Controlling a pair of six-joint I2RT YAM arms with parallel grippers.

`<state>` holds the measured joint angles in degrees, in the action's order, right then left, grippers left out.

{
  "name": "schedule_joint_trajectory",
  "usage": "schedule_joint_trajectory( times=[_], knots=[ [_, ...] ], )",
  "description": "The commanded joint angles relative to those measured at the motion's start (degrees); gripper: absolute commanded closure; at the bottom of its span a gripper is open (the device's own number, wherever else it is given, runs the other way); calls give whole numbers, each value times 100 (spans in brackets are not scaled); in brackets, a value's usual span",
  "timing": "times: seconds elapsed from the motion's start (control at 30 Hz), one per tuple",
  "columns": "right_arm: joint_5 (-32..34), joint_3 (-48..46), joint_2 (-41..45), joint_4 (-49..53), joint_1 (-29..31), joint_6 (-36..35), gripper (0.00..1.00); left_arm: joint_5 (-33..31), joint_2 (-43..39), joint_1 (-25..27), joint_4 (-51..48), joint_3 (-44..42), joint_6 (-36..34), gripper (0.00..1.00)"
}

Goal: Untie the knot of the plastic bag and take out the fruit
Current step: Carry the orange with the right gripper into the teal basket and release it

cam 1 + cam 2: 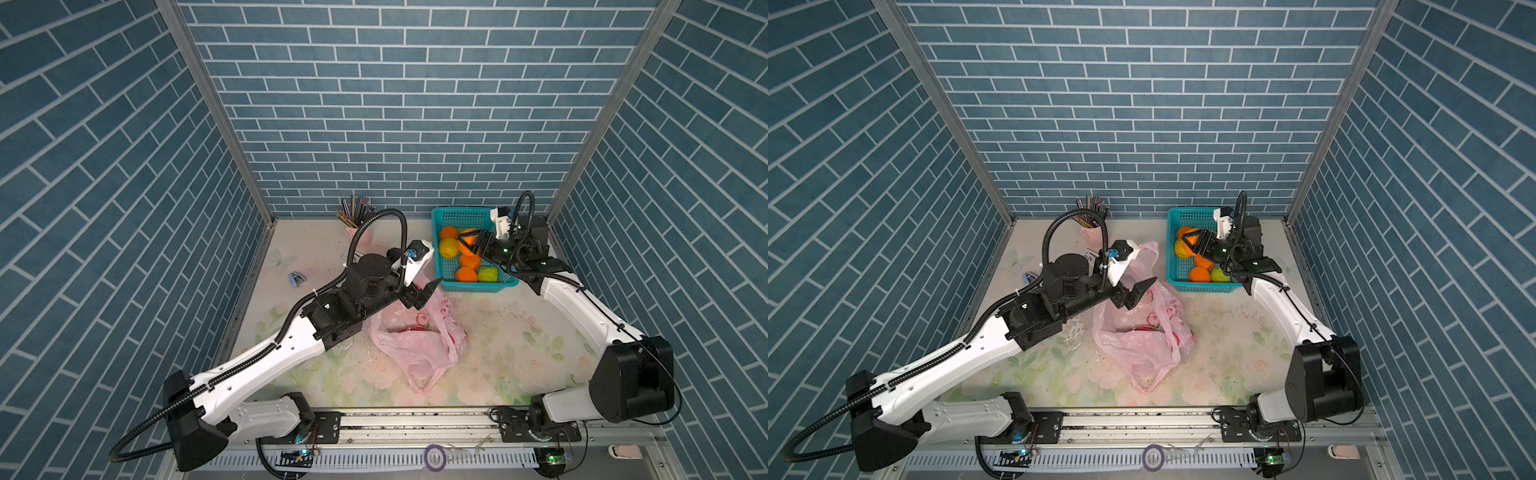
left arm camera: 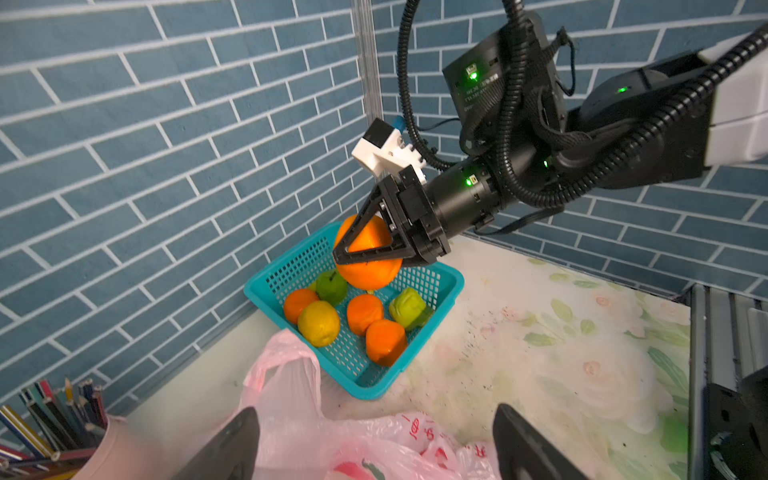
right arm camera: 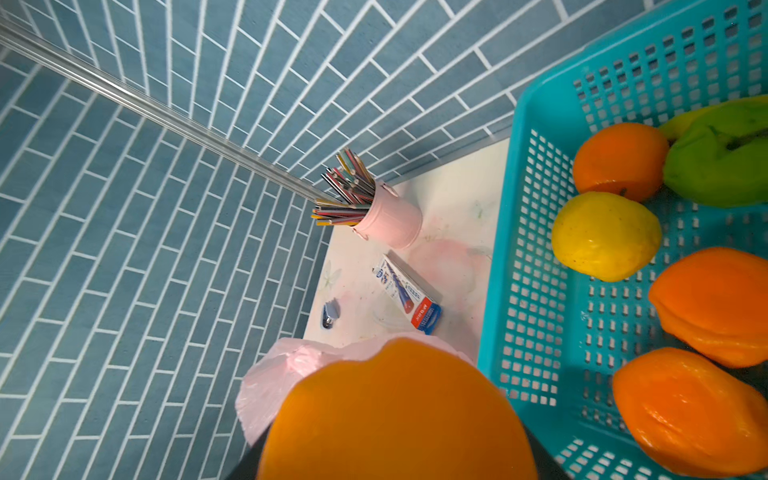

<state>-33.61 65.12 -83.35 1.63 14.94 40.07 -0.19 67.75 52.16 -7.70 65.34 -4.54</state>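
Orange (image 2: 370, 276) clamped in right gripper (image 1: 469, 243); left gripper (image 2: 376, 411) splayed.

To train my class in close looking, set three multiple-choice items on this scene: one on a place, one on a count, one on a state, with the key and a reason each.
1. Where on the table does the basket stand? A. front left B. back right C. middle
2. How many oranges lie in the basket, not counting the held one? A. one B. five C. three
3. What state is the right claw in? A. shut on an orange B. open and empty C. shut on the basket rim
Key: 1 B, both top views show it by the back right corner. 2 C, the left wrist view shows three beside a lemon and two green fruits. 3 A, its fingers clamp the orange above the basket.
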Motion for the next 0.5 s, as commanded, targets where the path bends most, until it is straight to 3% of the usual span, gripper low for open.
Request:
schedule_joint_trajectory(
  times=[0.0, 0.47],
  knots=[
    [133, 189, -286, 139, -9, -432, 38, -93, -87, 16, -688, 87, 442, 12],
    [103, 675, -1923, 259, 48, -631, 37, -245, 90, 5, -1066, -200, 655, 12]
  ],
)
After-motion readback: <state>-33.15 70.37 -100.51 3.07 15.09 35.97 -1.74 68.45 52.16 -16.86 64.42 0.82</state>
